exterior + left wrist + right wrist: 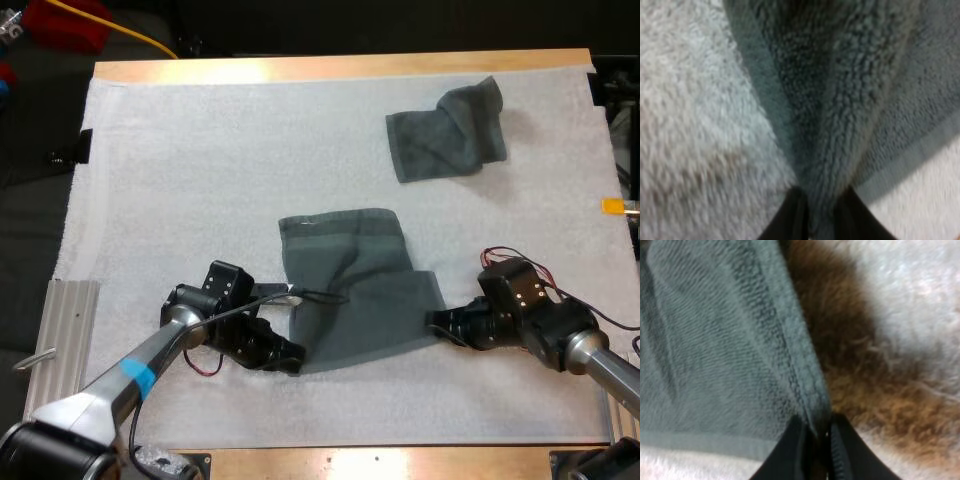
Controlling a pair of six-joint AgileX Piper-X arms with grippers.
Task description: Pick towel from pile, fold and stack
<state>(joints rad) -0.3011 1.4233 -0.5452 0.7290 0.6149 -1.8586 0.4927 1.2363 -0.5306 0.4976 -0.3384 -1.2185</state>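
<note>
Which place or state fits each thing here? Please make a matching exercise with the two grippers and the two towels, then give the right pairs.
Things:
1. left gripper
2. right gripper
3. near towel
4. far towel

Places or states:
a. lies alone toward the far right of the mat
b. shut on the near towel's near right corner
c. held by both grippers
d. shut on the near towel's near left corner

Pairs: 1-d, 2-b, 3-c, 4-a

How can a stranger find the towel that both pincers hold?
On the white mat, look at the near middle, between the arms. A dark grey-green towel lies there. Unlike the other towel at the far right, the left pincer and right pincer grip it.
</note>
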